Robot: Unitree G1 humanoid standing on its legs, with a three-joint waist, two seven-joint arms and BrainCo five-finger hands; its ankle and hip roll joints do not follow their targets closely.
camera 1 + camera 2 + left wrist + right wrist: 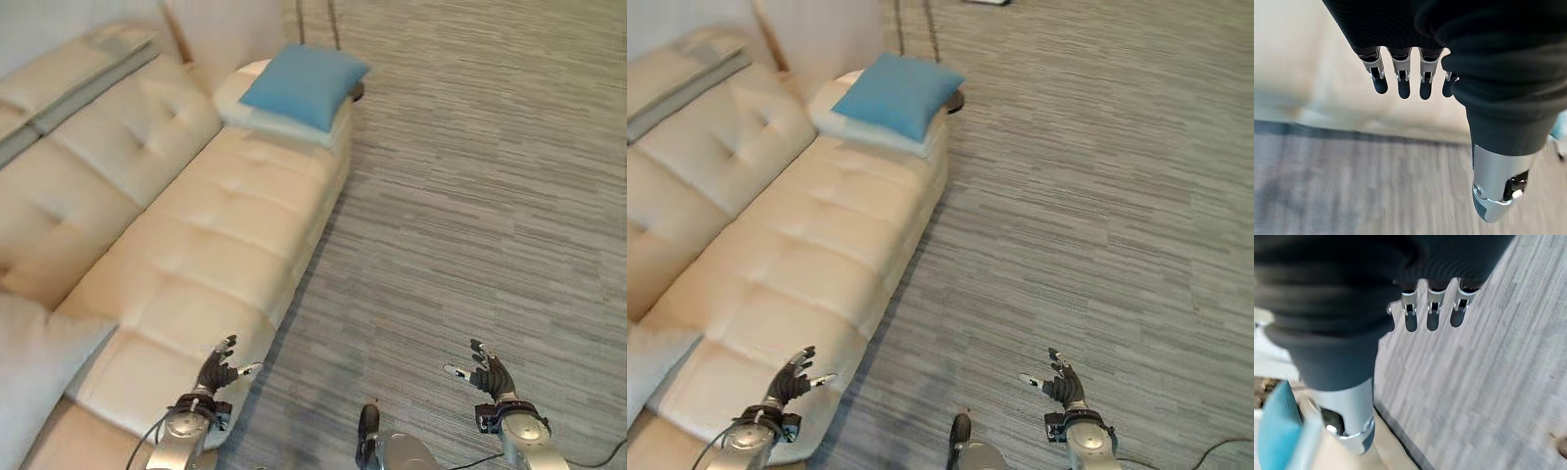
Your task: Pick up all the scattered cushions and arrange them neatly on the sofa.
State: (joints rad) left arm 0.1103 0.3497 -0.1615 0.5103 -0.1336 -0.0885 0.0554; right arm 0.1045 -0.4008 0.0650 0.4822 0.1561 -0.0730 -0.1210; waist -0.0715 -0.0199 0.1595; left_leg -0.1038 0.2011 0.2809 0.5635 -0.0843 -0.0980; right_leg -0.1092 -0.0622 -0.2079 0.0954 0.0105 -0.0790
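A blue cushion (304, 83) lies on top of a white cushion (284, 122) at the far end of the cream sofa (206, 245). Another white cushion (34, 367) rests on the near end of the seat. My left hand (217, 372) hovers open over the sofa's front edge, holding nothing. My right hand (488, 373) hangs open above the carpet, well to the right of the sofa, also holding nothing. In the right wrist view the blue cushion (1273, 431) shows past the thumb.
Grey striped carpet (470, 196) spreads to the right of the sofa. Padded headrests run along the top of the sofa's backrest. Thin dark legs (318, 20) of some stand rise behind the cushions.
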